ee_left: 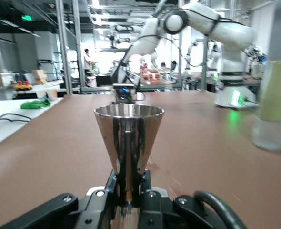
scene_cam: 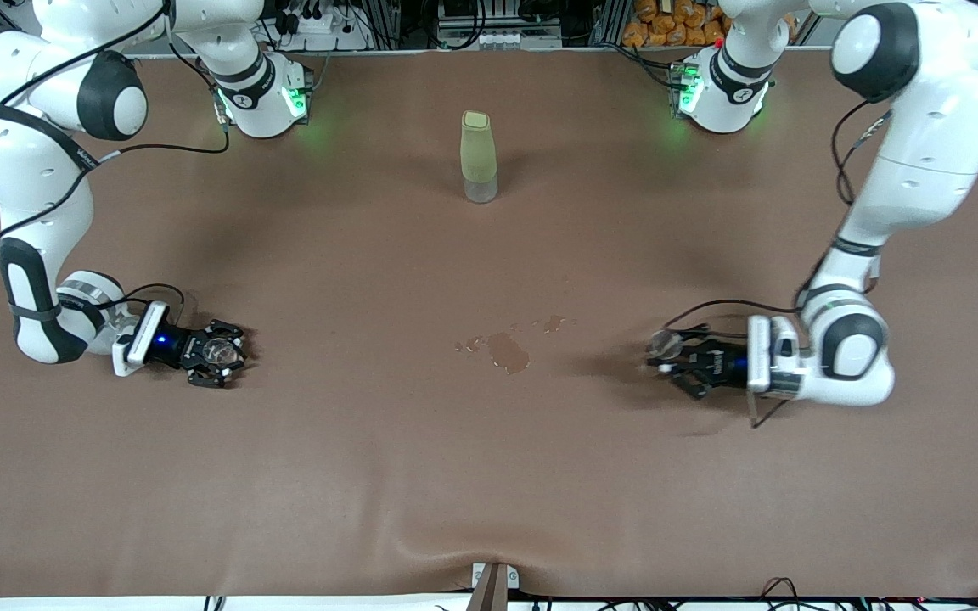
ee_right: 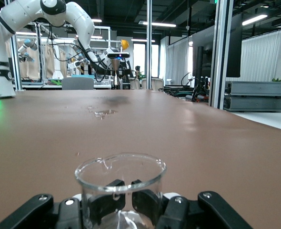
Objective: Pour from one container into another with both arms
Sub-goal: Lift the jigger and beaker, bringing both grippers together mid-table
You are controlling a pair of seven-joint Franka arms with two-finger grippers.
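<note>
Front view, scanning from the right arm's end: right gripper (scene_cam: 219, 355) sits low at the table, fingers clamped on a clear glass beaker (scene_cam: 219, 350). In the right wrist view the beaker (ee_right: 120, 191) stands upright between the pads, mouth up, looks empty. Likely the receiving vessel, kept level and low so it can take a stream.

Mid-table: a small spill (scene_cam: 506, 350) on the brown mat (scene_cam: 489, 475), well apart from both grippers, roughly between them. Farther from the camera stands a yellow-green bottle (scene_cam: 479, 157), upright and untouched.

Left arm's end: left gripper (scene_cam: 674, 361) is raised higher, fingers closed on the narrow base of a steel conical cup (scene_cam: 666, 344). Left wrist view shows the cup (ee_left: 128, 143) upright, flaring above the fingers, rim level. Holding it by the stem leaves the rim free for tipping.

Both vessels gripped and upright, well apart; my guess is pouring hasn't begun. Next they need to be brought together.
</note>
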